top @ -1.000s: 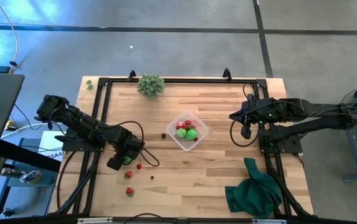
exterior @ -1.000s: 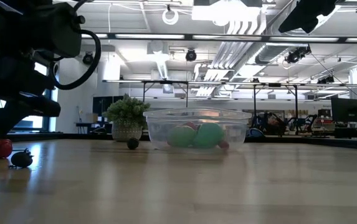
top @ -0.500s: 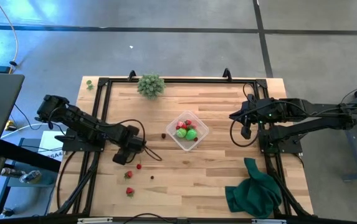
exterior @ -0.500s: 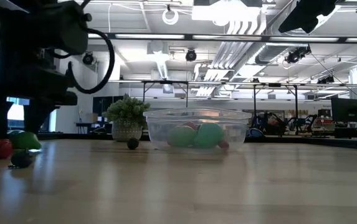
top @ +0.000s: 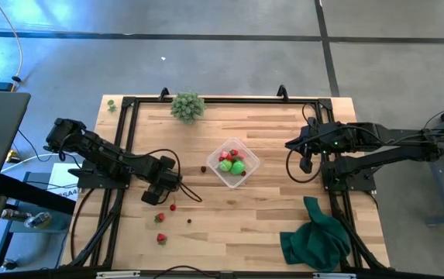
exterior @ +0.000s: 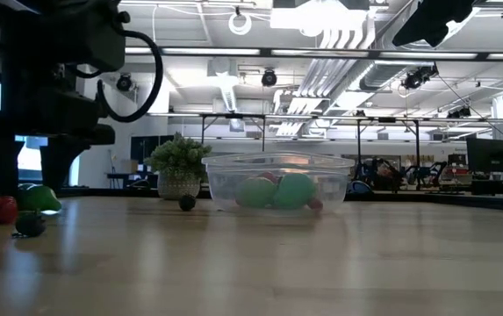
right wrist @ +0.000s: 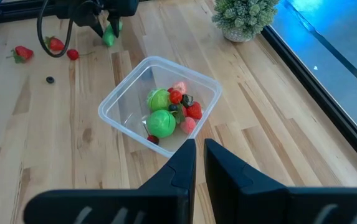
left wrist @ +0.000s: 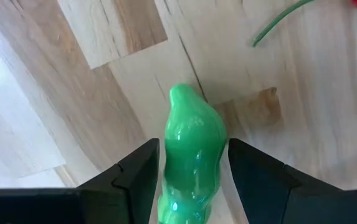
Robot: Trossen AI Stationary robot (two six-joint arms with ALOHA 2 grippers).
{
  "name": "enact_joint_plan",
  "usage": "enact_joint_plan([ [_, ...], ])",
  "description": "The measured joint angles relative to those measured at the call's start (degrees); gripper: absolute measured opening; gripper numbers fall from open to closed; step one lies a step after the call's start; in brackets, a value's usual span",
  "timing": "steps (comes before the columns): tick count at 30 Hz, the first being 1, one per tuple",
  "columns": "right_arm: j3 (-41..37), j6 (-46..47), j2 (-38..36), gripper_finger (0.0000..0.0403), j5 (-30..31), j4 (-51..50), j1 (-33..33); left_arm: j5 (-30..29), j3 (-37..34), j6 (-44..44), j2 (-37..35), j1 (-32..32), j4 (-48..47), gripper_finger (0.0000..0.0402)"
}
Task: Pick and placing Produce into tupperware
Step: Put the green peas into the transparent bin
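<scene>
Wooden table [top: 268,209], clear tupperware [top: 233,162] mid-table holding produce, left gripper [left wrist: 192,171] pinching a green oblong piece [left wrist: 190,152], right gripper [right wrist: 199,160] pressed together above the table's right side.

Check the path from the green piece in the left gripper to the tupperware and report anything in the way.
Nothing visible blocks it. The left gripper holds the green piece between its fingers; only bare table and one small dark piece lie before the tupperware.
</scene>
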Motion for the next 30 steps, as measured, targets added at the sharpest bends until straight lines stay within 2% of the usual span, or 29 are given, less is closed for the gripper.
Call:
enact_joint_plan([
  [7, 0.0, 0.0, 0.0, 0.0025, 0.0, 0.0, 0.0, 0.8, -0.1, -0.5, 0.0, 0.0, 0.1, 0.0180],
  [18, 0.0, 0.0, 0.0, 0.0025, 0.0, 0.0, 0.0, 2.9, -0.1, -0.6, 1.7, 0.0, 0.2, 0.0123],
  [30, 0.0, 0.0, 0.0, 0.0025, 0.0, 0.0, 0.0, 2.9, -0.1, -0.6, 1.8, 0.0, 0.4, 0.0133],
])
